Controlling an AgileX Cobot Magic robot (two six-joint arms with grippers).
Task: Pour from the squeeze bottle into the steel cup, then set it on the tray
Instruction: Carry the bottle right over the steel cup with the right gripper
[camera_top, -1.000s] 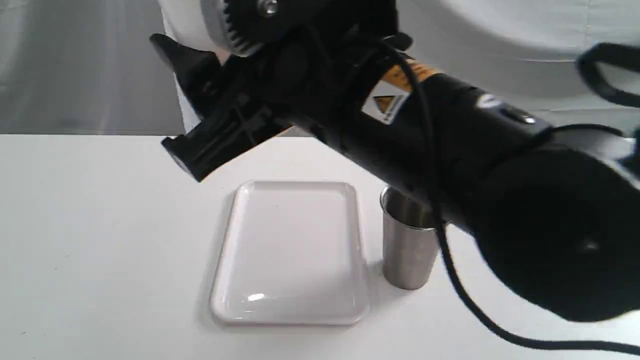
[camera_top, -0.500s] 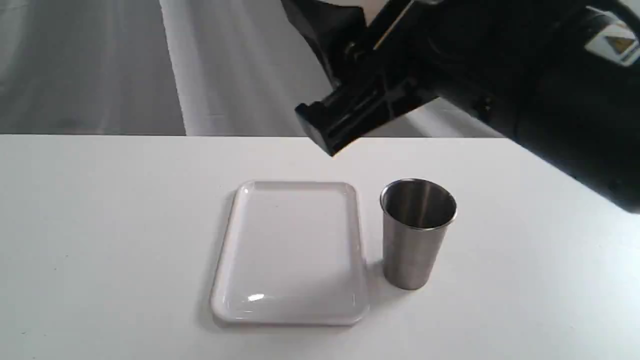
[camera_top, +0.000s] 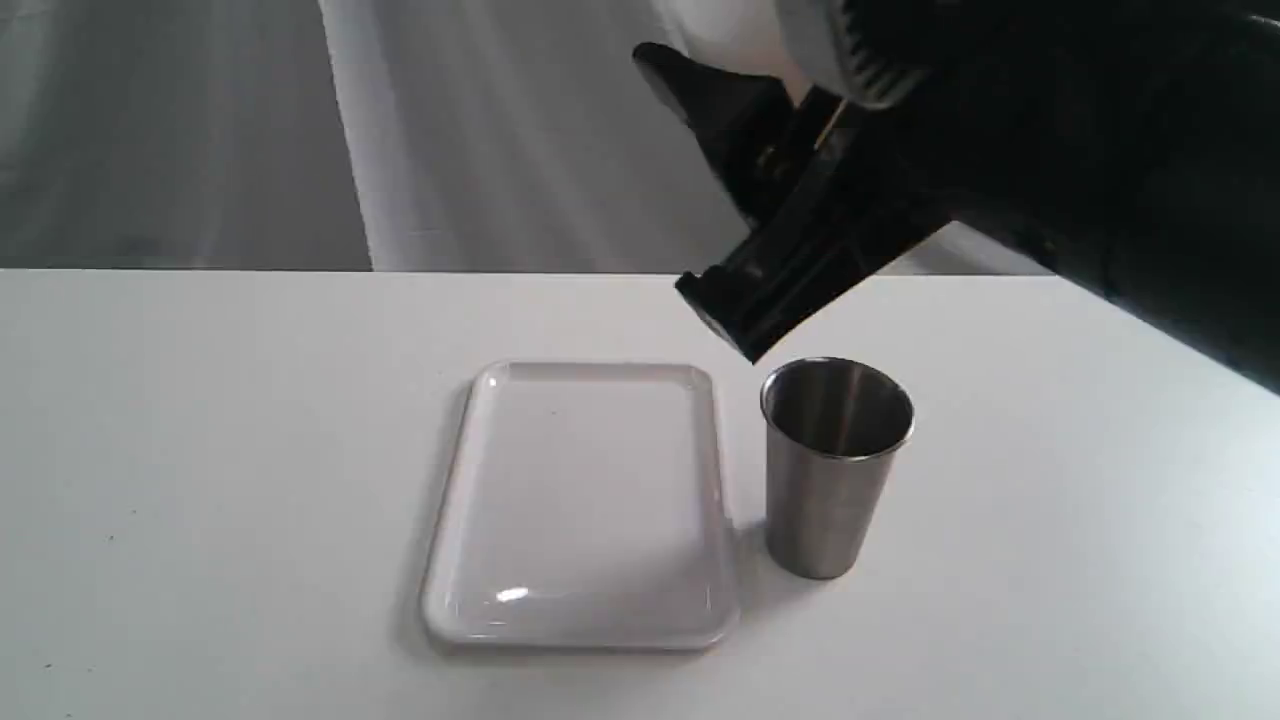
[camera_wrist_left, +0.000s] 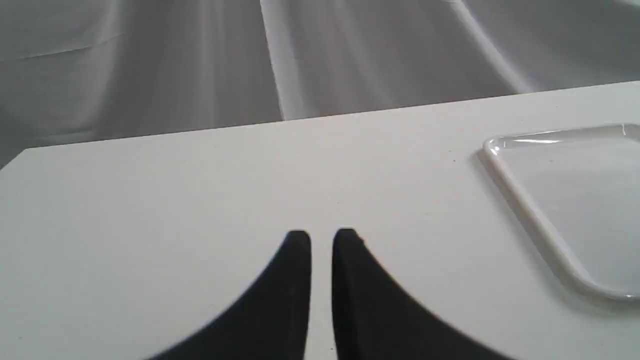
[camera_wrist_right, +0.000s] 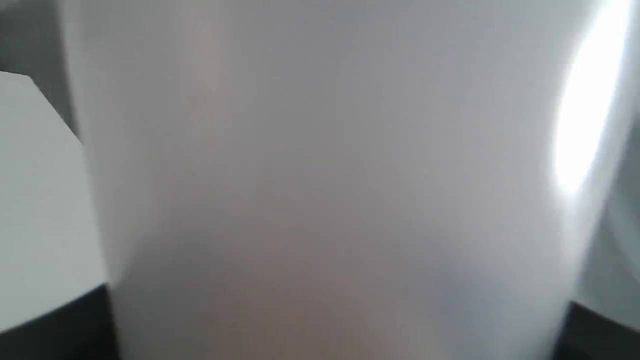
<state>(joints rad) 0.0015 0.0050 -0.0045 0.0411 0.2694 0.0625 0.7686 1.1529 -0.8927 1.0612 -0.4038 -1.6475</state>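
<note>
One squeeze bottle (camera_wrist_right: 320, 165), blurred, filling the right wrist view, being clasped in the jaws of the right gripper (camera_top: 735, 110). One steel cup (camera_top: 835, 470), showing in exterior view only, standing below them. One tray (camera_top: 580, 500) lying beside left gripper (camera_wrist_left: 321, 234), its jaws nearly touching, empty.

Whitish translucent squeeze bottle (camera_wrist_right: 320, 175) blurred close-up, steel cup (camera_top: 835, 470) upright on table, just beside empty white tray (camera_top: 585, 500)
</note>
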